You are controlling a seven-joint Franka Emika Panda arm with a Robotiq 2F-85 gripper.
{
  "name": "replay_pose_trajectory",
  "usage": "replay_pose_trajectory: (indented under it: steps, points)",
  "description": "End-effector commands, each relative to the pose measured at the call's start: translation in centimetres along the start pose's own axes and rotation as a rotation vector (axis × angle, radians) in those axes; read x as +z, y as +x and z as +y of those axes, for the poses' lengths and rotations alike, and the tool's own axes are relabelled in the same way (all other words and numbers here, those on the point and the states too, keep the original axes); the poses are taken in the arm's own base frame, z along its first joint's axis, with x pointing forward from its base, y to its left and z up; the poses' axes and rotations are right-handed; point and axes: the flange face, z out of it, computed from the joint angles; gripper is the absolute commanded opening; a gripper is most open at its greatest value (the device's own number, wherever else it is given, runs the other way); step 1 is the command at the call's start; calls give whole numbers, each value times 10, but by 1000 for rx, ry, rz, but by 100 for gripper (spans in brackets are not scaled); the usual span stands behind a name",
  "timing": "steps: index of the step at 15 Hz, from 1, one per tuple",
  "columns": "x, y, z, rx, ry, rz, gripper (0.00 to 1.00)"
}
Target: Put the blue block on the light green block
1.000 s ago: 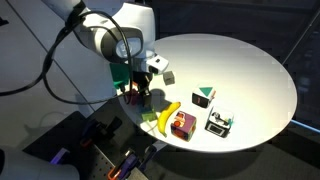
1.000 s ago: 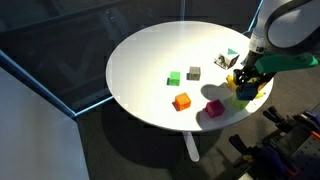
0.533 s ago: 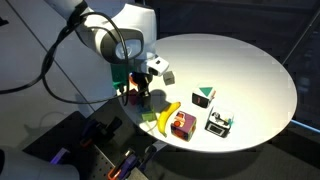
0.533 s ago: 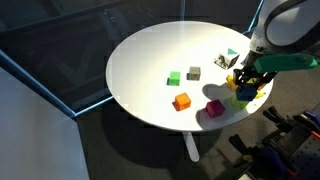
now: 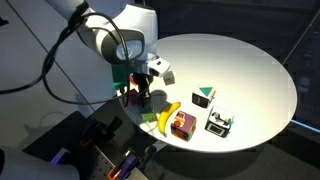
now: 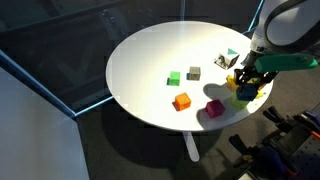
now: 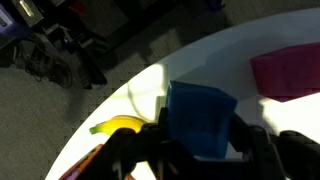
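Note:
My gripper [image 7: 196,150] is shut on the blue block [image 7: 200,118], a dark blue cube that fills the gap between the dark fingers in the wrist view. In an exterior view the gripper [image 6: 246,84] hangs at the table's right edge with the blue block [image 6: 247,87] in it, directly over the light green block [image 6: 243,98]. I cannot tell whether the two blocks touch. In an exterior view the gripper [image 5: 138,92] stands at the table's near left edge and the blue block is hard to make out.
On the round white table [image 6: 150,60] lie a darker green cube [image 6: 174,77], a grey cube [image 6: 194,72], an orange cube [image 6: 181,101] and a magenta cube [image 6: 214,107]. A yellow banana [image 5: 167,115] and small toy boxes [image 5: 220,122] lie near the gripper.

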Motion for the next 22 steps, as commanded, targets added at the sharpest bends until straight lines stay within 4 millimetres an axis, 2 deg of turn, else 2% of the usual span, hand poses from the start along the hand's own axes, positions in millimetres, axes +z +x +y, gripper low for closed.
replay_pose_trajectory:
  steps: [1,8,9,10,11,14,18,22]
  points:
    - [-1,7,2,24,7,-1,31]
    - [2,11,3,30,3,-6,33]
    - [3,11,3,29,2,-6,40]
    - [3,10,3,28,2,-8,79]
    - [3,10,3,28,2,-9,79]
    - [2,10,3,26,3,-11,99]
    - [1,8,4,21,3,-19,100]
    - [-9,-4,8,3,-3,-60,100]
